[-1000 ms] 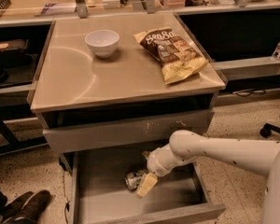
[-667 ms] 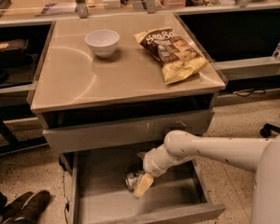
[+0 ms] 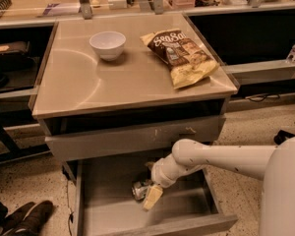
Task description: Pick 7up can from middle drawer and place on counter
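- The middle drawer (image 3: 187,203) stands pulled out, and the 7up can (image 3: 139,189) sits inside it, near its centre.
- The end effector (image 3: 150,194) is inside the drawer, against the can; I cannot tell whether it grips.
- Above the drawer, the desk (image 3: 88,87) carries a white bowl (image 3: 107,44) and a chip bag (image 3: 182,53).

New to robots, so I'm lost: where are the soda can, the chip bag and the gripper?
7up can (image 3: 139,189): camera view, crumpled side.
chip bag (image 3: 182,53): camera view, printed front.
gripper (image 3: 151,197): camera view, its tip, in the middle drawer (image 3: 108,203) beside the 7up can.
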Controlling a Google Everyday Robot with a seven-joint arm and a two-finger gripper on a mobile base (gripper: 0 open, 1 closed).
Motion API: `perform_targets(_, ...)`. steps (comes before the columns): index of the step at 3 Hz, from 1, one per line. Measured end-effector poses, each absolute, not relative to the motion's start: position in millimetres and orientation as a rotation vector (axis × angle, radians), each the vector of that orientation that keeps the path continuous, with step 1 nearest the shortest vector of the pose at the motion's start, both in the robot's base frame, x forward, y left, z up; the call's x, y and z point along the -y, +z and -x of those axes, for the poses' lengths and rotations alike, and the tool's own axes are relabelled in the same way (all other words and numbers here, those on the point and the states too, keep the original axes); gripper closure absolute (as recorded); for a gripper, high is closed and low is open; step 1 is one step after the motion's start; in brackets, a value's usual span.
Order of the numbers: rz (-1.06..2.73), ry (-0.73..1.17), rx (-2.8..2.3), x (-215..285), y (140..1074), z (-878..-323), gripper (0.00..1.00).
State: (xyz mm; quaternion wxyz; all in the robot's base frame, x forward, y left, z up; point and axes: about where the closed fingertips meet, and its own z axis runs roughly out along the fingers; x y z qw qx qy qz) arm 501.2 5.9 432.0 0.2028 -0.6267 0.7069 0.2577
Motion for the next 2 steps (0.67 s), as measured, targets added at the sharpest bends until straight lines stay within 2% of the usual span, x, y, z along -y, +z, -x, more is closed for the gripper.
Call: perform_targets(2,1.745,0.721,-1.998,10.3,406.2,-499.3,0.0)
